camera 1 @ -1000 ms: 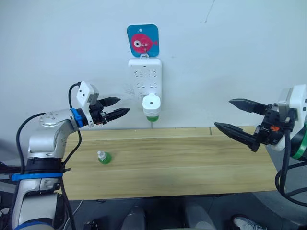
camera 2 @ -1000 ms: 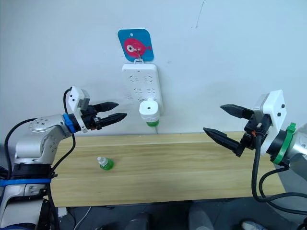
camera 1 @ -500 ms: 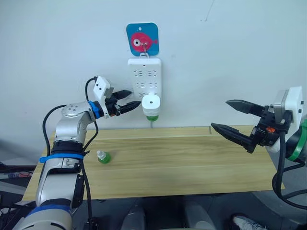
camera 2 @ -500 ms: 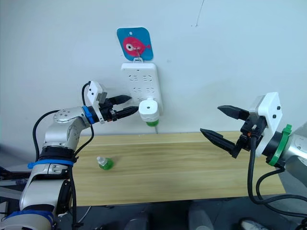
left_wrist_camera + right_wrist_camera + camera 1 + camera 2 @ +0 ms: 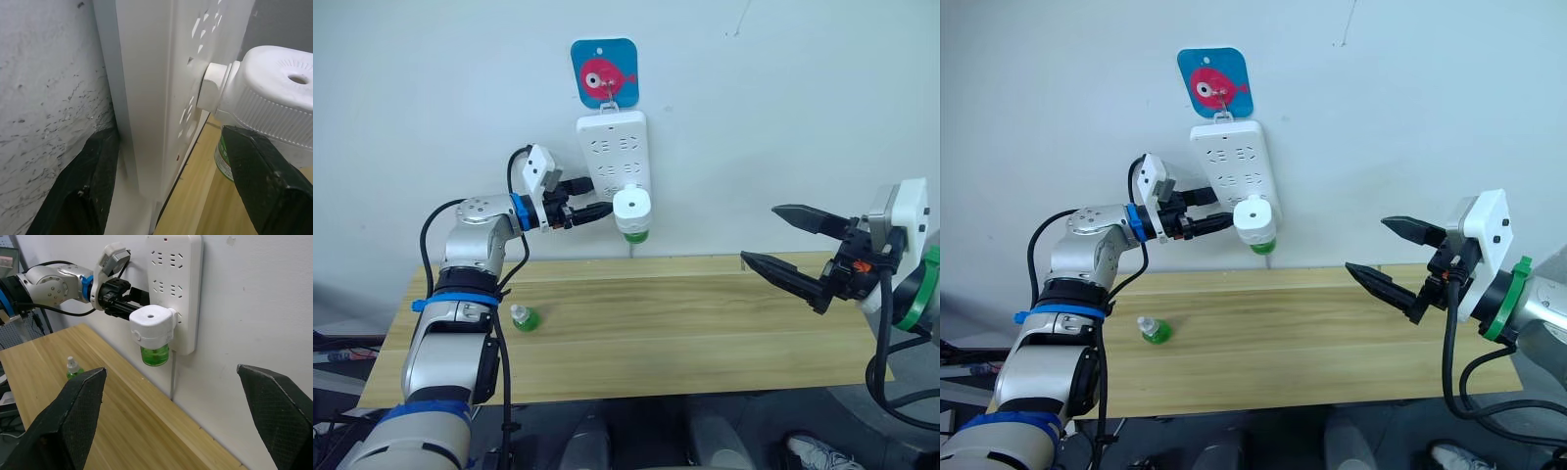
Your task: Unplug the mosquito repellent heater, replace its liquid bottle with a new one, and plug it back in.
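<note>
The white mosquito repellent heater [image 5: 632, 204] is plugged into a low socket of the wall power strip [image 5: 612, 147], and a green liquid bottle [image 5: 633, 234] hangs under it. My left gripper [image 5: 597, 198] is open at the strip's left edge. One finger [image 5: 93, 181] lies against the wall beside the strip; the other finger [image 5: 264, 181] sits in front, at the heater's left side. A second small green bottle [image 5: 522, 319] with a white cap stands on the wooden table [image 5: 705, 323]. My right gripper [image 5: 759, 235] hovers open over the table's right part, far from the heater.
A blue hook plate with a red fish [image 5: 605, 71] holds the strip on the white wall. The strip's thin cord [image 5: 172, 377] drops behind the table's back edge. The table's front edge runs close to my body.
My left gripper has moved right along the wall, from well left of the strip to its edge beside the heater. The right gripper has barely moved.
</note>
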Robot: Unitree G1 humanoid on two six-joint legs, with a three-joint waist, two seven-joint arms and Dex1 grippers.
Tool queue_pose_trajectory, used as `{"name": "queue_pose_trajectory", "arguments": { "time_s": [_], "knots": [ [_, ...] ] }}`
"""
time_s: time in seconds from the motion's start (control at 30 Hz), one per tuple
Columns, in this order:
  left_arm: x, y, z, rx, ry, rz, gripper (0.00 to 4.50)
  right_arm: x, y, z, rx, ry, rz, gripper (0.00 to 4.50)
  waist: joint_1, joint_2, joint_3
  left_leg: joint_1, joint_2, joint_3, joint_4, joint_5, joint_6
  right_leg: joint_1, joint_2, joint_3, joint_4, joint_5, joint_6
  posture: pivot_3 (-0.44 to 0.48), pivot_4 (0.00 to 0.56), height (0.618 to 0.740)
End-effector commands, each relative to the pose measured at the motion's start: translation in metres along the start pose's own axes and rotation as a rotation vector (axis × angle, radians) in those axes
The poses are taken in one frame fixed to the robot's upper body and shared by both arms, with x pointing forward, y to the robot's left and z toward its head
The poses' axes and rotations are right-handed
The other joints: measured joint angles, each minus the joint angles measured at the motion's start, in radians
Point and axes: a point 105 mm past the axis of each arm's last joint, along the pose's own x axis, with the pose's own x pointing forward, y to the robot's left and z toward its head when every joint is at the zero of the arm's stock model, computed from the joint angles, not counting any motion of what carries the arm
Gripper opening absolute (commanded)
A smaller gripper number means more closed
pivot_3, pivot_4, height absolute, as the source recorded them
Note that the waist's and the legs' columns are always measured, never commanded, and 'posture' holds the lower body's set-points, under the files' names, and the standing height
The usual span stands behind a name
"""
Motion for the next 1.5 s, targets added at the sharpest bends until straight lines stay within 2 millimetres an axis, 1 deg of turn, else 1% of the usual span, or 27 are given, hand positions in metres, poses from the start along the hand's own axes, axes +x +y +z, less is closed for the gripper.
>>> {"name": "queue_pose_trajectory", "arguments": {
  "time_s": [0.03, 0.2, 0.37, 0.47, 0.63, 0.67, 0.73, 0.83, 0.9, 0.93, 1.0, 1.1, 1.17, 1.27, 1.37, 1.5],
  "knots": [
    [0.007, -0.014, 0.017, 0.045, -0.032, -0.081, 3.45, -0.001, 0.005, 0.008, -0.03, -0.03, 0.009, 4.5, -0.001, 0.0, 0.0, 0.0, 0.0, 0.0, 0.0, 0.0, 0.0, 0.0, 0.0, 0.0, 0.0, 0.0, 0.0, -0.217, 0.185, 0.734],
    [0.006, -0.025, 0.025, 0.034, -0.044, -0.136, 3.45, -0.001, 0.006, 0.008, -0.022, -0.029, 0.019, 4.5, -0.009, 0.0, 0.002, -0.001, 0.0, 0.0, -0.001, 0.0, 0.0, -0.001, 0.0, 0.0, 0.0, 0.0, 0.0, -0.216, 0.187, 0.734],
    [0.004, -0.024, 0.032, 0.043, -0.053, -0.123, 3.45, 0.001, 0.009, 0.008, -0.018, -0.027, 0.032, 4.5, -0.01, 0.0, 0.002, -0.001, 0.0, 0.0, 0.0, 0.0, 0.0, -0.001, 0.0, 0.0, 0.0, 0.0, 0.0, -0.215, 0.188, 0.734],
    [0.001, -0.023, 0.03, 0.048, -0.044, -0.12, 2.87, 0.003, 0.011, 0.01, -0.027, -0.032, 0.041, 4.5, -0.011, 0.0, 0.002, -0.001, 0.0, 0.0, 0.0, 0.0, 0.0, -0.001, 0.0, 0.0, 0.0, 0.0, 0.0, -0.213, 0.188, 0.734],
    [0.002, -0.023, 0.028, 0.044, -0.044, -0.107, 1.43, 0.01, 0.016, 0.01, -0.035, -0.037, 0.049, 4.5, -0.011, 0.0, 0.002, -0.001, 0.0, 0.0, -0.001, 0.0, 0.0, -0.002, 0.0, 0.0, -0.001, 0.0, 0.0, -0.212, 0.188, 0.734],
    [0.002, -0.024, 0.028, 0.044, -0.044, -0.107, 1.31, 0.011, 0.017, 0.01, -0.034, -0.038, 0.048, 4.5, -0.011, 0.0, 0.003, -0.001, 0.0, 0.0, -0.001, 0.0, 0.0, -0.002, 0.0, 0.0, -0.001, 0.0, 0.0, -0.212, 0.19, 0.734],
    [0.002, -0.024, 0.027, 0.045, -0.044, -0.103, 1.31, 0.014, 0.019, 0.011, -0.039, -0.043, 0.042, 4.5, -0.012, 0.0, 0.003, -0.002, 0.0, 0.0, -0.001, 0.0, 0.0, -0.002, 0.0, 0.0, -0.001, 0.0, 0.0, -0.213, 0.19, 0.734],
    [0.003, -0.024, 0.026, 0.047, -0.041, -0.1, 1.31, 0.026, 0.013, 0.001, -0.02, 0.012, -0.049, 4.5, -0.015, 0.0, 0.003, -0.002, 0.0, 0.001, -0.001, 0.0, 0.0, -0.003, 0.0, 0.001, -0.001, 0.0, 0.0, -0.217, 0.19, 0.734],
    [0.003, -0.024, 0.025, 0.048, -0.04, -0.095, 1.31, 0.038, 0.01, -0.002, -0.021, 0.017, -0.12, 4.5, -0.017, 0.0, 0.003, -0.002, 0.0, 0.0, -0.001, 0.0, 0.0, -0.003, 0.0, 0.001, 0.0, 0.0, 0.0, -0.221, 0.191, 0.734],
    [0.003, -0.024, 0.025, 0.047, -0.04, -0.091, 1.31, 0.045, 0.012, -0.002, -0.028, 0.011, -0.132, 4.5, -0.018, 0.0, 0.003, -0.002, 0.0, 0.0, -0.001, 0.0, 0.0, -0.004, 0.0, 0.001, 0.0, 0.0, 0.0, -0.221, 0.191, 0.734],
    [0.003, -0.025, 0.024, 0.048, -0.04, -0.089, 1.31, 0.059, 0.011, 0.0, -0.076, 0.0, -0.21, 4.5, -0.023, 0.001, 0.003, -0.003, 0.0, 0.001, -0.001, 0.0, 0.0, -0.005, 0.0, 0.001, 0.0, 0.0, 0.0, -0.218, 0.191, 0.734],
    [0.004, -0.027, 0.023, 0.049, -0.037, -0.09, 1.31, 0.076, 0.008, 0.0, -0.077, -0.018, -0.311, 4.5, -0.026, 0.001, 0.003, -0.004, 0.0, 0.0, -0.001, 0.0, -0.001, -0.006, 0.0, 0.001, 0.0, 0.0, 0.0, -0.21, 0.189, 0.734],
    [0.004, -0.029, 0.022, 0.049, -0.036, -0.091, 1.31, 0.089, 0.01, 0.0, -0.072, -0.022, -0.339, 4.5, -0.028, 0.001, 0.003, -0.005, 0.0, -0.001, -0.001, 0.002, -0.003, -0.006, 0.0, 0.001, 0.0, 0.0, 0.0, -0.209, 0.19, 0.734],
    [0.005, -0.03, 0.021, 0.048, -0.036, -0.091, 1.31, 0.108, 0.022, -0.002, -0.052, -0.015, -0.316, 4.5, -0.034, 0.001, 0.003, -0.007, -0.001, 0.0, -0.001, 0.002, -0.003, -0.009, -0.001, 0.001, 0.0, 0.0, 0.0, -0.197, 0.191, 0.734],
    [0.005, -0.03, 0.021, 0.047, -0.035, -0.09, 1.31, 0.121, 0.03, -0.003, -0.027, -0.016, -0.3, 4.5, -0.035, 0.001, 0.003, -0.009, -0.001, -0.002, -0.001, 0.002, -0.004, -0.01, -0.001, 0.0, 0.0, 0.0, 0.0, -0.198, 0.19, 0.734],
    [0.006, -0.032, 0.02, 0.051, -0.03, -0.095, 1.31, 0.13, 0.029, 0.0, -0.004, -0.036, -0.321, 4.5, -0.036, 0.001, 0.003, -0.009, -0.001, -0.001, -0.001, 0.002, -0.003, -0.01, -0.001, 0.0, 0.001, 0.0, 0.0, -0.19, 0.187, 0.734]
  ]
}}
